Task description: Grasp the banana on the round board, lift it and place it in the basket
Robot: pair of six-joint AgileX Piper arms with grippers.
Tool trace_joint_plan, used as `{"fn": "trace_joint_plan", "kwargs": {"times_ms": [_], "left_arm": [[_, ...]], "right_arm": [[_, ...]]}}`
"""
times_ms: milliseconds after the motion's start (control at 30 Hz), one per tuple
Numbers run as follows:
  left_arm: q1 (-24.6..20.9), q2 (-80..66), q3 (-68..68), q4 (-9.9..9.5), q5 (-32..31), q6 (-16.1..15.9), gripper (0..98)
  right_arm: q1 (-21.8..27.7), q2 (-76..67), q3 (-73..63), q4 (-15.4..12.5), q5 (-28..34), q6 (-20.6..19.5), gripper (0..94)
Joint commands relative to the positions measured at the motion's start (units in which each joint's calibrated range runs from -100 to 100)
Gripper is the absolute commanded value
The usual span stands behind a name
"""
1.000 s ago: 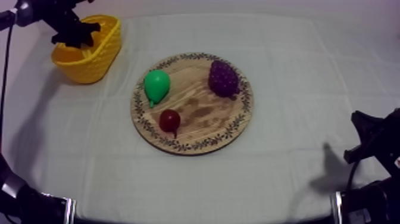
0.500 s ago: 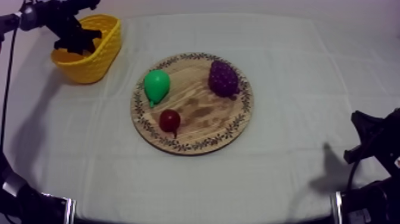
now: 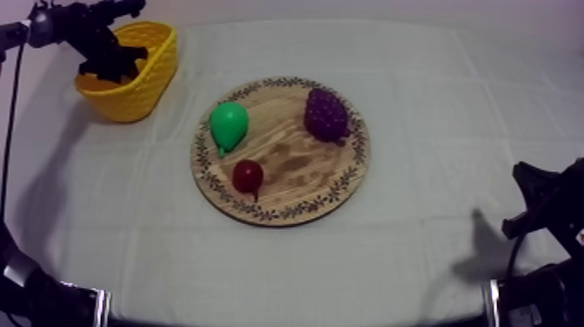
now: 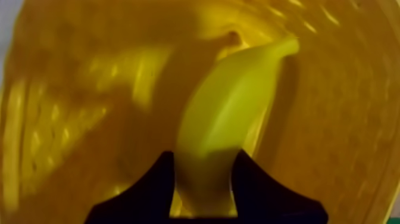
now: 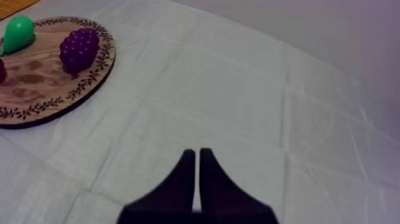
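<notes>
Left jaws hang over the basket (image 3: pixel 143 91) at the far left of the desk (image 3: pixel 452 87); right jaws rest low at its right. Left wrist: jaws open around the banana (image 4: pixel 223 125) inside the basket. Right wrist: jaws pressed together, empty, over the desk, near the board (image 5: pixel 47 89).

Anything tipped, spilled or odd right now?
Nothing stands out. The left gripper is letting go of the banana inside the yellow basket; the pear, grapes and small red fruit lie on the wooden board.
</notes>
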Motion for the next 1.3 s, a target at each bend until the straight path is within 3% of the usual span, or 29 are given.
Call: {"fn": "trace_joint_plan", "kwargs": {"times_ms": [0, 200, 400, 667, 867, 1267], "left_arm": [[-0.01, 0.02, 0.12, 0.06, -0.20, -0.11, 43.5], [0.05, 0.01, 0.65, 0.34, -0.79, -0.34, 45.4], [0.13, -0.37, 0.67, 0.37, -0.95, -0.31, 41.3], [0.56, -2.20, 0.33, -0.42, -0.97, 0.63, 26.9], [0.50, -4.27, 0.97, 0.00, -1.69, 0.83, 5.2], [1.30, -17.67, 7.79, 0.52, -8.88, -0.51, 1.4]], "right_arm": [[-0.01, -0.05, -0.03, 0.01, 0.01, -0.15, 0.3], [-0.01, -0.05, -0.03, 0.01, 0.01, -0.15, 0.3], [-0.01, -0.05, -0.03, 0.01, 0.01, -0.15, 0.3], [-0.01, -0.05, -0.03, 0.01, 0.01, -0.15, 0.3], [-0.01, -0.05, -0.03, 0.01, 0.01, -0.15, 0.3], [-0.01, -0.05, -0.03, 0.01, 0.01, -0.15, 0.3]]}}
